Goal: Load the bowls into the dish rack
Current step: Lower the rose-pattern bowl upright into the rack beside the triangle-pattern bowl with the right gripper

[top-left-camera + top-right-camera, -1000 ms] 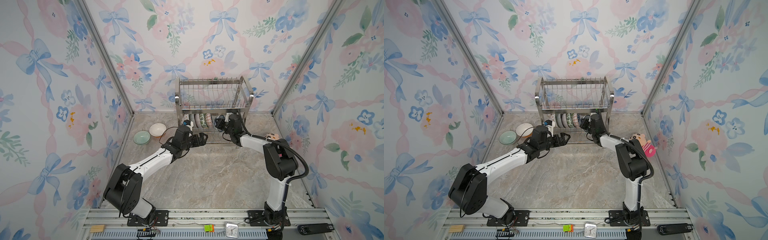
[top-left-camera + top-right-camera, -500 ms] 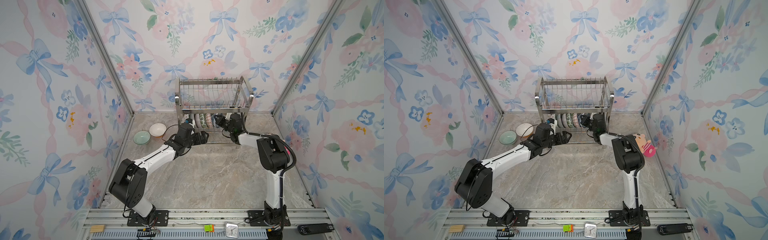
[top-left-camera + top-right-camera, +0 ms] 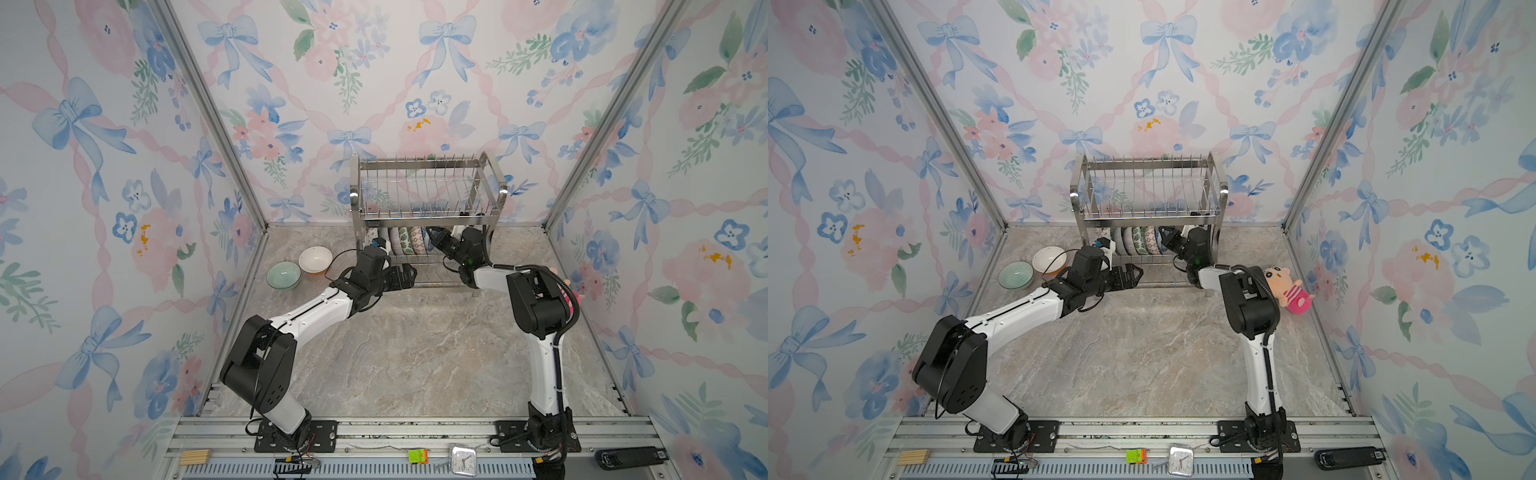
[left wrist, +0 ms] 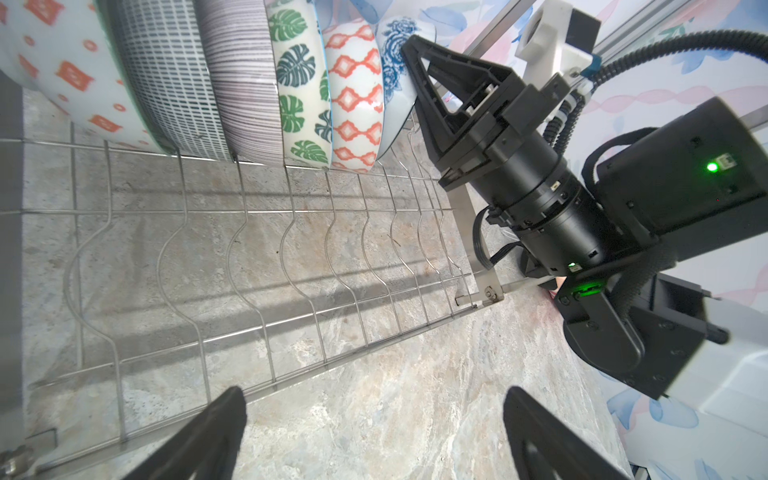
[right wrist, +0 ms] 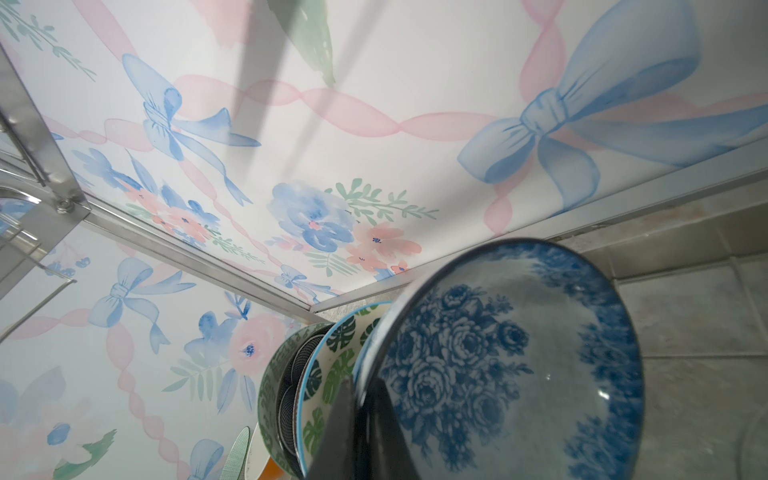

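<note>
Blue floral bowl [image 5: 498, 365] stands in the dish rack [image 3: 419, 165], frame center; your right gripper [image 4: 409, 43] pinches its rim, and your left gripper [image 4: 374, 392] has its fingers spread.

Blue floral bowl [image 5: 498, 365] on edge beside red-patterned bowl [image 5: 328, 374], rim between dark jaws.

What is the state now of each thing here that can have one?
dish rack: standing, lower tier partly filled.
blue floral bowl: on edge, last in the row.
right gripper: jaws shut on that bowl's rim.
left gripper: jaws open, holding nothing.
pale green bowl: upright on the table, not loaded.
white bowl: upright on the table, not loaded.
</note>
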`<act>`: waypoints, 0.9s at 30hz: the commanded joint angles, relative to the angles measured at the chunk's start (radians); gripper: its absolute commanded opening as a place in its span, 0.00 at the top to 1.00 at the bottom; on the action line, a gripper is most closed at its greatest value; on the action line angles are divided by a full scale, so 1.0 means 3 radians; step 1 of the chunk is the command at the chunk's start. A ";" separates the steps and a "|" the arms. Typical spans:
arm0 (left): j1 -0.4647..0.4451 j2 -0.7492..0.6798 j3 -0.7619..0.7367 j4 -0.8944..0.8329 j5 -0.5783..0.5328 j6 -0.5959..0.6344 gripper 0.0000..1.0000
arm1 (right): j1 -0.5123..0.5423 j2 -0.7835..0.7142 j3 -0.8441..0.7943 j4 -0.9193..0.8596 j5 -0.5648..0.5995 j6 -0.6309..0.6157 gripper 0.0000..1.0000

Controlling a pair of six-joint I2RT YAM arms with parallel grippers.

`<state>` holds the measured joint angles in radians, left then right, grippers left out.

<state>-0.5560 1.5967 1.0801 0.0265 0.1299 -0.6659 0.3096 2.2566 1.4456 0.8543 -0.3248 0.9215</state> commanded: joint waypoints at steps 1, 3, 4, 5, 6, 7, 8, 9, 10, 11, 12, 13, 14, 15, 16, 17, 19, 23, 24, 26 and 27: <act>0.0004 0.0048 0.0100 -0.0073 -0.0035 0.0092 0.02 | -0.0035 0.0116 0.0182 0.0325 -0.0093 0.0083 1.00; 0.0007 0.0052 0.0113 -0.0078 -0.0029 0.0092 0.02 | -0.0040 0.0141 0.0201 0.0338 -0.0102 0.0088 1.00; 0.0007 0.0059 0.0118 -0.0076 -0.0020 0.0101 0.02 | -0.0042 0.0158 0.0215 0.0352 -0.0112 0.0094 1.00; 0.0007 0.0066 0.0126 -0.0077 -0.0015 0.0106 0.02 | -0.0040 0.0168 0.0223 0.0348 -0.0117 0.0094 1.00; 0.0006 0.0066 0.0124 -0.0078 -0.0019 0.0110 0.02 | -0.0040 0.0168 0.0219 0.0343 -0.0105 0.0089 1.00; 0.0004 0.0065 0.0129 -0.0083 -0.0018 0.0117 0.02 | -0.0045 0.0163 0.0208 0.0343 -0.0094 0.0079 1.00; 0.0005 0.0064 0.0131 -0.0088 -0.0016 0.0121 0.02 | -0.0045 0.0154 0.0195 0.0348 -0.0088 0.0069 1.00; 0.0007 0.0067 0.0132 -0.0088 -0.0018 0.0127 0.02 | -0.0046 0.0146 0.0188 0.0337 -0.0083 0.0057 1.00; 0.0007 0.0067 0.0134 -0.0088 -0.0019 0.0136 0.02 | -0.0045 0.0140 0.0191 0.0301 -0.0079 0.0036 1.00; 0.0005 0.0062 0.0135 -0.0093 -0.0023 0.0137 0.02 | -0.0048 0.0138 0.0197 0.0258 -0.0085 0.0014 1.00; 0.0004 0.0058 0.0132 -0.0093 -0.0024 0.0137 0.02 | -0.0049 0.0142 0.0206 0.0236 -0.0091 0.0002 1.00; 0.0005 0.0058 0.0132 -0.0093 -0.0029 0.0143 0.02 | -0.0045 0.0155 0.0212 0.0242 -0.0105 0.0010 1.00; 0.0007 0.0054 0.0130 -0.0093 -0.0022 0.0143 0.02 | -0.0045 0.0176 0.0217 0.0279 -0.0116 0.0032 1.00; 0.0005 0.0060 0.0130 -0.0093 -0.0023 0.0144 0.02 | -0.0045 0.0202 0.0218 0.0343 -0.0132 0.0073 1.00; 0.0007 0.0057 0.0127 -0.0093 -0.0024 0.0144 0.02 | -0.0045 0.0218 0.0211 0.0417 -0.0141 0.0110 1.00; 0.0007 0.0054 0.0126 -0.0096 -0.0021 0.0144 0.02 | -0.0045 0.0225 0.0204 0.0460 -0.0139 0.0133 1.00; 0.0007 0.0055 0.0128 -0.0103 -0.0021 0.0137 0.02 | -0.0040 0.0220 0.0178 0.0531 -0.0130 0.0135 1.00; 0.0006 0.0053 0.0133 -0.0114 -0.0039 0.0148 0.02 | -0.0045 0.0209 0.0153 0.0565 -0.0143 0.0132 1.00; 0.0003 0.0052 0.0137 -0.0118 -0.0037 0.0149 0.02 | -0.0046 0.0195 0.0129 0.0589 -0.0158 0.0127 1.00; 0.0006 0.0058 0.0143 -0.0115 -0.0039 0.0146 0.02 | -0.0050 0.0155 0.0057 0.0665 -0.0170 0.0136 1.00; 0.0006 0.0060 0.0143 -0.0119 -0.0039 0.0144 0.02 | -0.0050 0.0122 0.0024 0.0670 -0.0165 0.0126 1.00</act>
<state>-0.5560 1.6009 1.0924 0.0002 0.1268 -0.6468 0.3080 2.3039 1.4631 0.9459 -0.3489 0.9516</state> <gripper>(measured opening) 0.980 0.089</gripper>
